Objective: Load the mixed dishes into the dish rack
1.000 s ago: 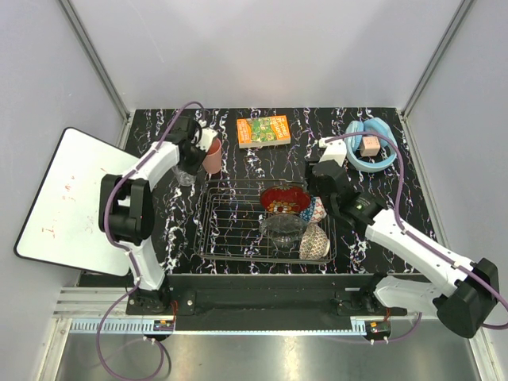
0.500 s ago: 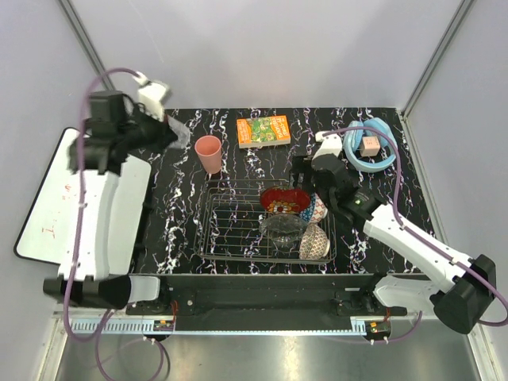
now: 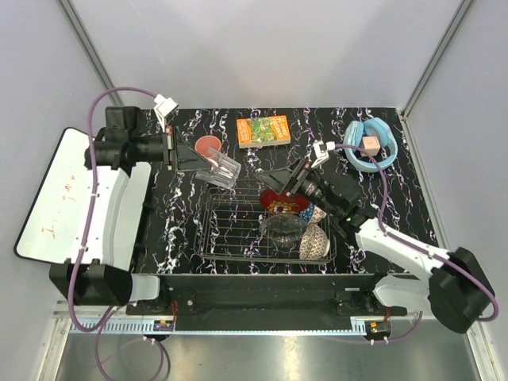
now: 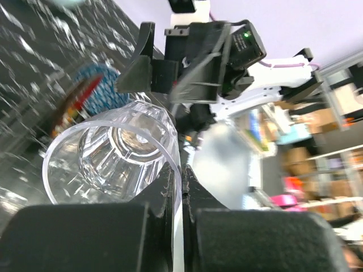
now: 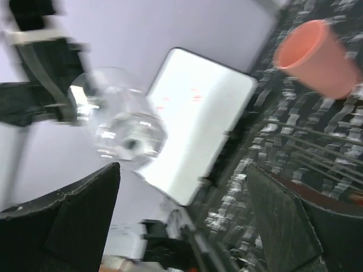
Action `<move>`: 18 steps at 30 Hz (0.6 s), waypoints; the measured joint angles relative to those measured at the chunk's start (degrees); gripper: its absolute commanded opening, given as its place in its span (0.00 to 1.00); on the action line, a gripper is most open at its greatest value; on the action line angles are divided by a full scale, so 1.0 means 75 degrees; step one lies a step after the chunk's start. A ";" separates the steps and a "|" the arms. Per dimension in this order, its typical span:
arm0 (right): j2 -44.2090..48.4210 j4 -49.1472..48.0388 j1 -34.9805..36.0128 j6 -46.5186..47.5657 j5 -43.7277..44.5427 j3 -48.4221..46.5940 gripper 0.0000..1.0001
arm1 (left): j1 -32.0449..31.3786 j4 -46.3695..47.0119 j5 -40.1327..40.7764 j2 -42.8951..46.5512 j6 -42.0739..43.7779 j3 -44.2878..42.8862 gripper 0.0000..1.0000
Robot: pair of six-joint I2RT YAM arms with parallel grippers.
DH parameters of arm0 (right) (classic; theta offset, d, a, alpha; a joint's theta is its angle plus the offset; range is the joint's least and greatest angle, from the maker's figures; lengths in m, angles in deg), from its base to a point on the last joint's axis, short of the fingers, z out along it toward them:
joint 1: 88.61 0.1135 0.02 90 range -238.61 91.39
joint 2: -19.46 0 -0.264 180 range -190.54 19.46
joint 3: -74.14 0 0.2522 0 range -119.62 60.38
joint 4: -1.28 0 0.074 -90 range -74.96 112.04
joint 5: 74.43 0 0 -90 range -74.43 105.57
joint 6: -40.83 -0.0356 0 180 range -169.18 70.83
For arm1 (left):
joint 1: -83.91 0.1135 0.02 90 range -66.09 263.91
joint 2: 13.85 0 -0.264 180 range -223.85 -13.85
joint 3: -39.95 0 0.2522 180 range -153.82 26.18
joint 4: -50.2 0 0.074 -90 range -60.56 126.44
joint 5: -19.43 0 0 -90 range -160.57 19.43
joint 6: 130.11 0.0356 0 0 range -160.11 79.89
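My left gripper (image 3: 211,163) is shut on the rim of the clear glass tumbler (image 3: 223,168), which hangs tilted in the air over the back-left corner of the dish rack (image 3: 238,230). In the left wrist view the jaws pinch the tumbler (image 4: 113,156) wall. My right gripper (image 3: 290,179) stands open, facing the tumbler (image 5: 122,124) from the right with nothing between its fingers (image 5: 74,218). The salmon-pink cup (image 3: 209,146) stands on the table behind the rack. In the rack's right half sit the red bowl (image 3: 284,198), blue patterned bowl (image 3: 317,213), glass bowl (image 3: 281,227) and beige patterned bowl (image 3: 314,243).
An orange-green box (image 3: 263,130) lies at the back middle and light-blue headphones (image 3: 371,146) at the back right. A whiteboard (image 3: 55,198) leans off the table's left side, under my raised left arm. The rack's left half holds only wires.
My left arm lifted the tumbler off the table, swung out left, then came back over the rack's corner. My right gripper opened wide and turned up toward the tumbler.
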 measured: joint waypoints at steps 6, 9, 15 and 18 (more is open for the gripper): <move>-0.1460 -0.3646 -0.0082 -0.2133 -0.0921 0.0472 1.00 | -0.0085 0.0029 -0.0289 -0.0251 -0.0082 0.0318 0.00; -0.2049 -0.4392 -0.0085 -0.2728 -0.1166 0.0484 1.00 | -0.0227 0.0102 -0.0425 -0.0213 -0.0082 0.0303 0.00; -0.2200 -0.4785 -0.0085 -0.2906 -0.1457 0.0356 1.00 | -0.0338 0.0117 -0.0542 -0.0210 -0.0085 0.0303 0.00; -0.2200 -0.4776 -0.0085 -0.2871 -0.1594 0.0128 1.00 | -0.0361 0.0122 -0.0545 -0.0210 -0.0082 0.0303 0.00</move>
